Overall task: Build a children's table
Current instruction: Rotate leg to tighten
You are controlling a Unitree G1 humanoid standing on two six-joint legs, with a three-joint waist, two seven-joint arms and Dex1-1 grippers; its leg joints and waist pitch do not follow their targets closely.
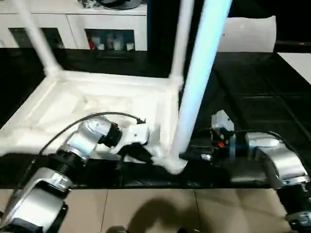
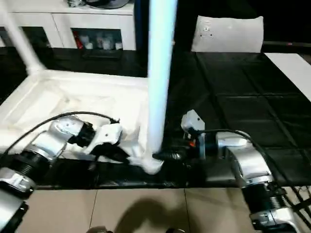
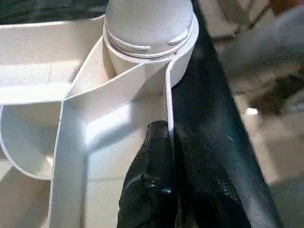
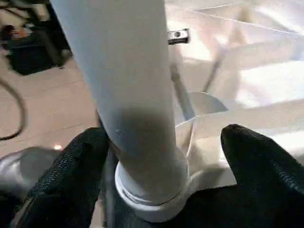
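Children's table (image 1: 97, 104) lies upside down on the dark table (image 1: 252, 97) — light, stiff, slick plastic. Left hand (image 3: 159, 156) pinches its thin rim; right hand (image 4: 161, 166), spread, flanks the near leg (image 1: 197, 82) — best held low.

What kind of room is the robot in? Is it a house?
Probably an indoor workroom or lab, not surely a house. White cabinets with glass doors line the back, the table top lies upside down on a black-covered table, and the floor nearer the robot is pale tile.
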